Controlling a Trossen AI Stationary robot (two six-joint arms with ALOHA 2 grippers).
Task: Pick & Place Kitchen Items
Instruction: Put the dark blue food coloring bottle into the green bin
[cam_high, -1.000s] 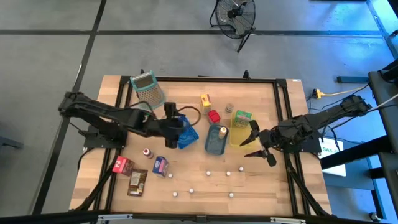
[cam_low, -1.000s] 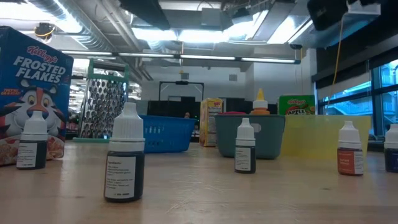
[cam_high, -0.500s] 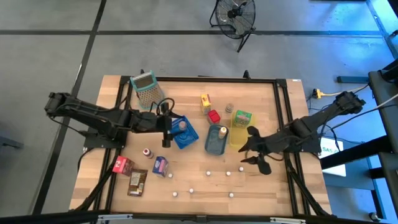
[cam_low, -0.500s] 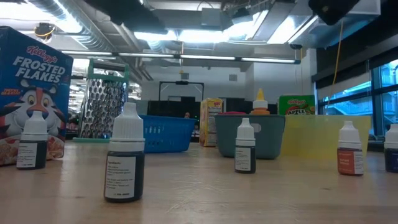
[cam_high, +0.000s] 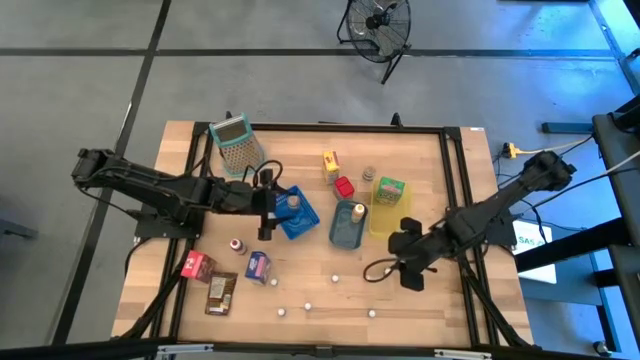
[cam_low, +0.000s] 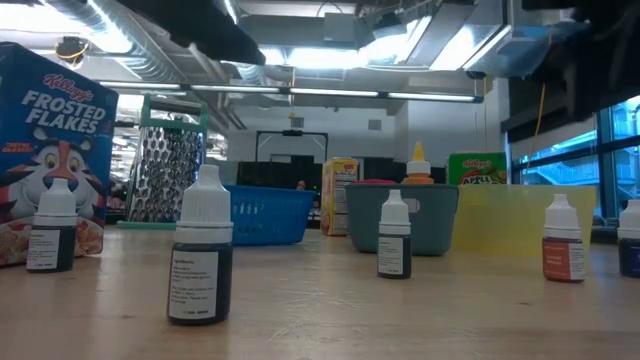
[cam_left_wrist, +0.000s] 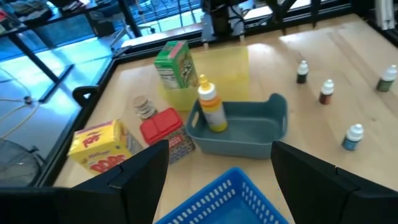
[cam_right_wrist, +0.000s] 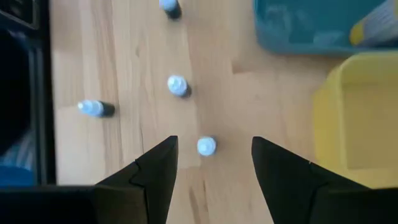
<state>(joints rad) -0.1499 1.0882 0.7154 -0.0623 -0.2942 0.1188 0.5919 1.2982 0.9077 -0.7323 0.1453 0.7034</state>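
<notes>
Right end effector (cam_right_wrist: 211, 171), fingers parted, empty, was positioned over a white-capped cylindrical bottle (cam_right_wrist: 206, 147) on the wood-grain counter (cam_right_wrist: 124, 74); left end effector (cam_left_wrist: 217, 171) was spread wide, empty, beside the blue mesh basket (cam_left_wrist: 217, 199).

Blue mesh basket (cam_high: 296, 213), teal tray (cam_high: 345, 228), yellow tray (cam_high: 381, 220), green box (cam_high: 390, 189).

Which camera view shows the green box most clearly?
The left wrist view: the green box stands there near and unobstructed, in the yellow tray. The high view shows only its top; the low view only its upper part; the right wrist view, nothing.
</notes>
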